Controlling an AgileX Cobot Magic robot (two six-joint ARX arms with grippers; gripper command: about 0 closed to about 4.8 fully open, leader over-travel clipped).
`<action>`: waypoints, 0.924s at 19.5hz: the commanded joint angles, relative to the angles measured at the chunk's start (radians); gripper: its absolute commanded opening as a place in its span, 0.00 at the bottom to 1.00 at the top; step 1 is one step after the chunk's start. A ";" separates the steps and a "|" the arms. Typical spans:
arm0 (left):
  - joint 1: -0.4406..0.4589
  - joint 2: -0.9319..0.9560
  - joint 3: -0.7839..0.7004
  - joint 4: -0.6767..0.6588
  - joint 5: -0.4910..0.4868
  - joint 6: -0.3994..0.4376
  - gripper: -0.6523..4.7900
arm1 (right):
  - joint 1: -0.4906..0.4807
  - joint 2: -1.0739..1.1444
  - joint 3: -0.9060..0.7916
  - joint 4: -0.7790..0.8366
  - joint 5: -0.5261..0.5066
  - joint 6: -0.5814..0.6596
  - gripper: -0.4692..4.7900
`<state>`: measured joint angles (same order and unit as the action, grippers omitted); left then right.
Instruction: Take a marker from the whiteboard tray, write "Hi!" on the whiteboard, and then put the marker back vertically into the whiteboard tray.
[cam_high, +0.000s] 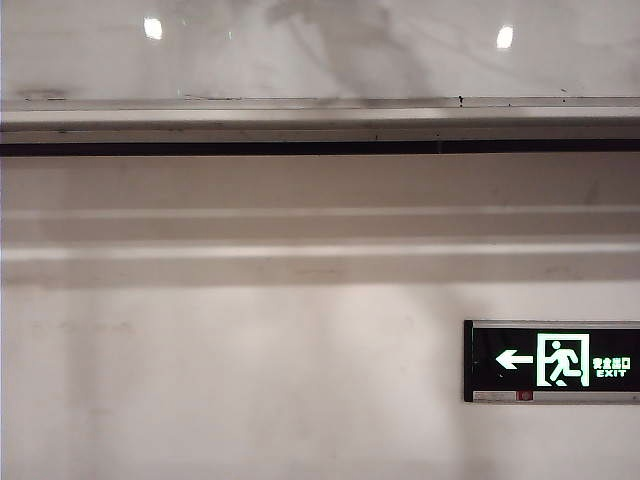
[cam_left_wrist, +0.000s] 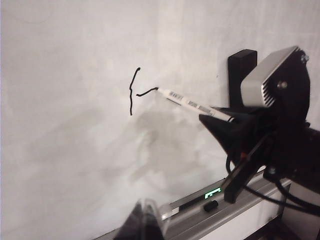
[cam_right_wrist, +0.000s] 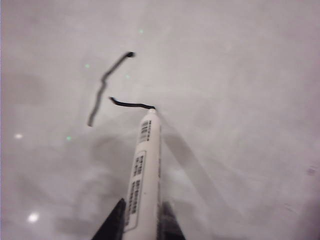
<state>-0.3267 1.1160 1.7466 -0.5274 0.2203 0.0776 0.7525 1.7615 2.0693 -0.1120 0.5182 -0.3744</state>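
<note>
The left gripper (cam_left_wrist: 145, 220), a blurred dark tip low by the whiteboard tray (cam_left_wrist: 235, 210), is shut on nothing. The right gripper (cam_right_wrist: 141, 220) clenches the marker (cam_right_wrist: 145, 165), a slim white labelled barrel. Its long axis points away from this nearer arm, tip touching the glossy whiteboard (cam_right_wrist: 240, 75) at the crossbar's end, beside the first black stroke.

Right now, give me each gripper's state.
Left gripper: only a blurred tip in view; closed, holding nothing.
Right gripper: closed on the marker, tip at the whiteboard.
</note>
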 joint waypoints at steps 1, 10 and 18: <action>-0.001 -0.005 0.003 0.012 0.005 -0.001 0.11 | -0.002 -0.010 0.004 0.004 0.020 -0.002 0.08; -0.001 -0.006 0.003 0.011 0.009 -0.004 0.11 | -0.022 -0.055 0.004 0.063 -0.106 -0.025 0.08; -0.001 -0.007 0.003 0.013 0.009 -0.006 0.11 | -0.068 -0.052 0.003 0.063 -0.158 -0.024 0.08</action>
<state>-0.3267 1.1122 1.7466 -0.5270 0.2241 0.0742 0.6884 1.7168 2.0693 -0.0658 0.3721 -0.3985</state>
